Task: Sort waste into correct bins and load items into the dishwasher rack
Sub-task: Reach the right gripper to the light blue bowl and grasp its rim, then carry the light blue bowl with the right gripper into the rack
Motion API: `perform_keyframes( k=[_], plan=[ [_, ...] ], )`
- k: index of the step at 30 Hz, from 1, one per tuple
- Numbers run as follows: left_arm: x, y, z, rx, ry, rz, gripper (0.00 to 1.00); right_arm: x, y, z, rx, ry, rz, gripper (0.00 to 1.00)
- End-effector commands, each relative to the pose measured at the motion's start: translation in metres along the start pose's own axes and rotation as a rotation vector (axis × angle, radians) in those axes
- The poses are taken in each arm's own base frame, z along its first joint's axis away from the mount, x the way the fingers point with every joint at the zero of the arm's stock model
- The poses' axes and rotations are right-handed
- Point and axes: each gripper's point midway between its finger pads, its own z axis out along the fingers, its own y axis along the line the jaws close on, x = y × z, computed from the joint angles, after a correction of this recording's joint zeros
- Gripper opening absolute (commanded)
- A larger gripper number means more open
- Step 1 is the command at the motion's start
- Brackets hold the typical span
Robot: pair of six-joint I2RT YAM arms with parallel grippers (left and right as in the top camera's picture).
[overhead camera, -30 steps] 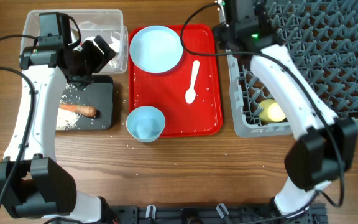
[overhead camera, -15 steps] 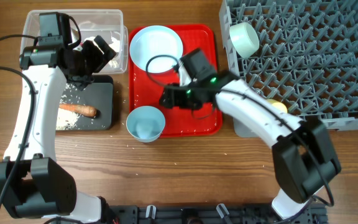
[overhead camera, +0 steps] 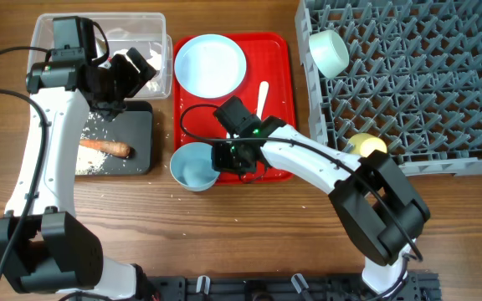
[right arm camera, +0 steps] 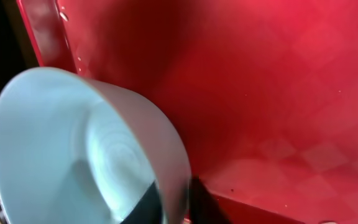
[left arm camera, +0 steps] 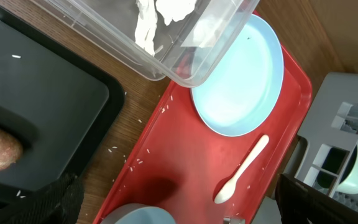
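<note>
A pale blue bowl (overhead camera: 192, 165) stands at the front left corner of the red tray (overhead camera: 279, 134). My right gripper (overhead camera: 224, 157) is shut on the bowl's right rim. In the right wrist view one finger is inside the bowl (right arm camera: 73, 143) and one outside, with the gripper (right arm camera: 176, 200) pinching the wall. The plate (overhead camera: 212, 65) and white spoon (overhead camera: 261, 99) lie on the tray. My left gripper (overhead camera: 130, 71) hangs open and empty over the edge of the clear bin (overhead camera: 65, 25). The black bin (overhead camera: 141, 125) holds the carrot stick (overhead camera: 105, 148) and rice. The rack (overhead camera: 408, 84) holds another bowl (overhead camera: 329, 52) and the yellow cup (overhead camera: 366, 144).
In the left wrist view a white tissue (left arm camera: 154, 18) lies in the clear bin (left arm camera: 104, 28), above the plate (left arm camera: 238, 81) and spoon (left arm camera: 241, 171). Loose rice grains are scattered on the tray (left arm camera: 185, 143) and on the wooden table (overhead camera: 249, 226).
My right arm left the rack's far-left corner, crossed the tray to the front-left bowl and closed on its rim. A bowl now stands in the rack. The left arm has not moved.
</note>
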Motion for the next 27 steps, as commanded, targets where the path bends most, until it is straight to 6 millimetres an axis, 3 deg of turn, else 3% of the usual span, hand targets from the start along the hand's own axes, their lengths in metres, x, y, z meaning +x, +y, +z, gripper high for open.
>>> perform_keyframes(
  k=[1, 6, 7, 9, 10, 12, 14, 17, 18, 19, 24, 27],
  plan=[
    [-0.002, -0.001, -0.003, 0.004, -0.012, 0.005, 1.0, -0.004, -0.006, 0.001, 0.006, -0.003, 0.026, 0.04],
    [-0.002, -0.001, -0.003, 0.004, -0.012, 0.005, 1.0, -0.026, -0.017, -0.016, -0.01, -0.043, 0.041, 0.04],
    [-0.002, -0.001, -0.003, 0.004, -0.012, 0.005, 1.0, -0.034, -0.017, -0.025, -0.017, -0.064, 0.015, 0.04],
    [-0.002, -0.001, -0.003, 0.004, -0.012, 0.005, 1.0, -0.058, -0.015, -0.062, -0.038, -0.138, -0.05, 0.04],
    [-0.002, -0.001, -0.003, 0.004, -0.012, 0.005, 1.0, -0.072, -0.015, -0.084, -0.033, -0.193, -0.075, 0.04],
    [-0.003, -0.001, -0.003, 0.004, -0.012, 0.005, 1.0, -0.103, -0.037, -0.152, 0.102, -0.385, -0.097, 0.04],
    [-0.002, -0.001, -0.003, 0.004, -0.012, 0.005, 1.0, -0.125, -0.088, -0.23, 0.393, -0.627, -0.029, 0.04],
    [-0.002, -0.001, -0.003, 0.004, -0.012, 0.005, 1.0, -0.127, -0.154, -0.341, 0.868, -0.949, 0.104, 0.04],
    [-0.002, -0.001, -0.003, 0.004, -0.012, 0.005, 1.0, -0.123, -0.169, -0.371, 1.019, -1.022, 0.142, 0.04],
    [-0.002, -0.001, -0.003, 0.004, -0.012, 0.005, 1.0, -0.12, -0.177, -0.386, 1.137, -1.016, 0.111, 0.04],
    [-0.002, -0.001, -0.003, 0.004, -0.012, 0.005, 1.0, -0.128, -0.191, -0.398, 1.468, -0.805, -0.126, 0.04],
    [-0.002, -0.001, -0.003, 0.004, -0.012, 0.005, 1.0, -0.141, -0.19, -0.394, 1.551, -0.728, -0.221, 0.04]
  ],
)
